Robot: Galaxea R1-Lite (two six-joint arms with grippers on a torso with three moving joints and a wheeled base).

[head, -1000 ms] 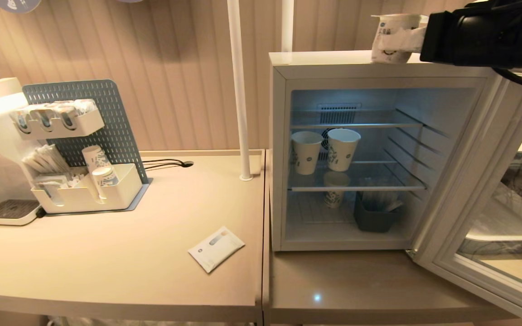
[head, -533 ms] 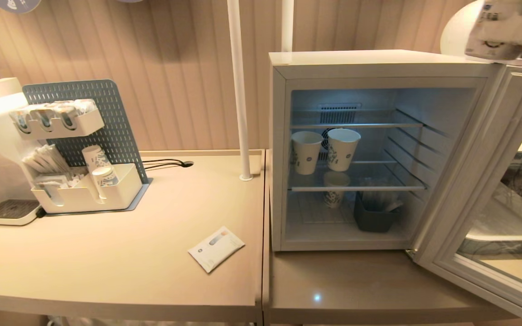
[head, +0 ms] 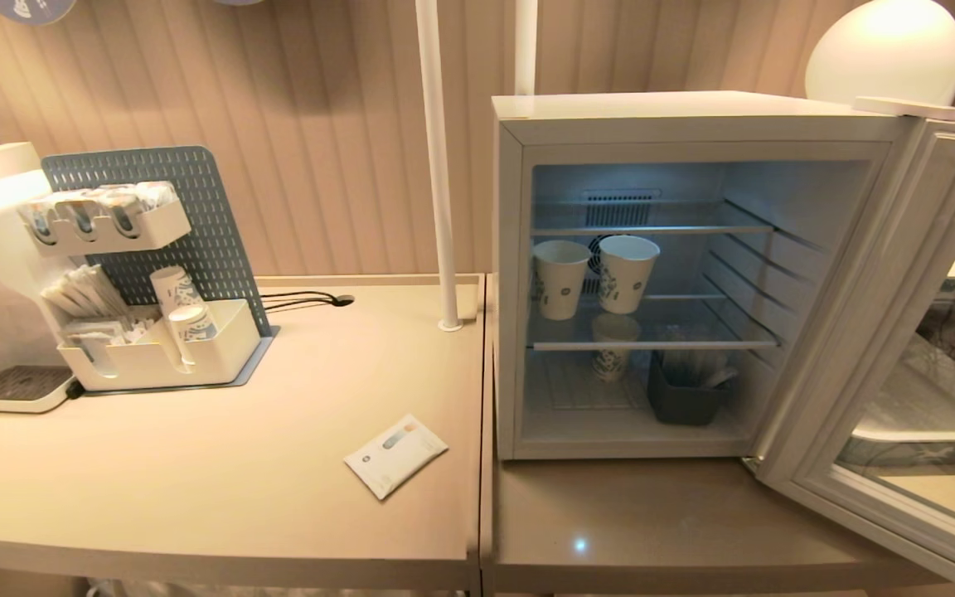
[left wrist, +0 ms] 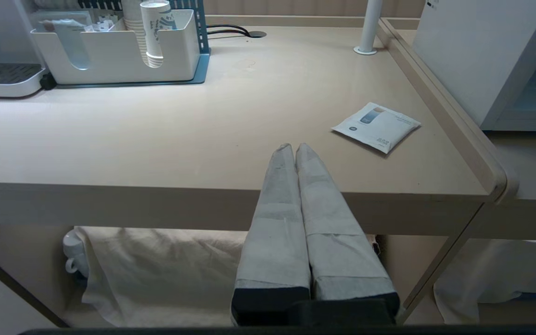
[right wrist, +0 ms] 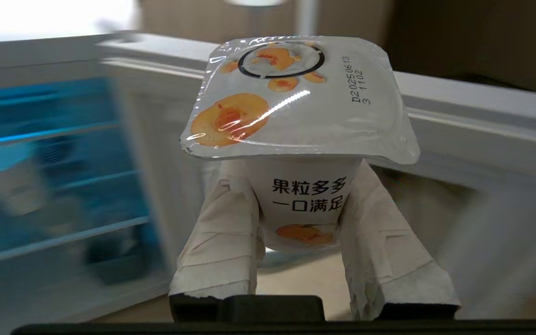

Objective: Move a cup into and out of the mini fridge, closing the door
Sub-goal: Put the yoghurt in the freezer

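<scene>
The mini fridge (head: 693, 116) stands open on the right-hand table, its glass shelves lit. Its glass door (head: 884, 332) is swung out to the right. My right gripper (right wrist: 301, 186) is outside the head view; in the right wrist view it is shut on the cup (right wrist: 303, 139), a small white cup with a peach-printed foil lid, held upright by its body. The blurred fridge interior (right wrist: 40, 177) and the door frame (right wrist: 458, 116) lie behind the cup. My left gripper (left wrist: 294, 148) is shut and empty, parked at the left table's front edge.
Two paper cups (head: 560, 278) (head: 627, 272) stand on the fridge's middle shelf, with a dark bin (head: 685, 398) and another cup below. A white packet (head: 395, 454) lies on the left table. A cup organiser (head: 154, 348) and a white pole (head: 438, 166) stand farther back.
My right gripper, holding the cup, moved from above the fridge's top to the right and out of the head view. Left arm and fridge stayed still.
</scene>
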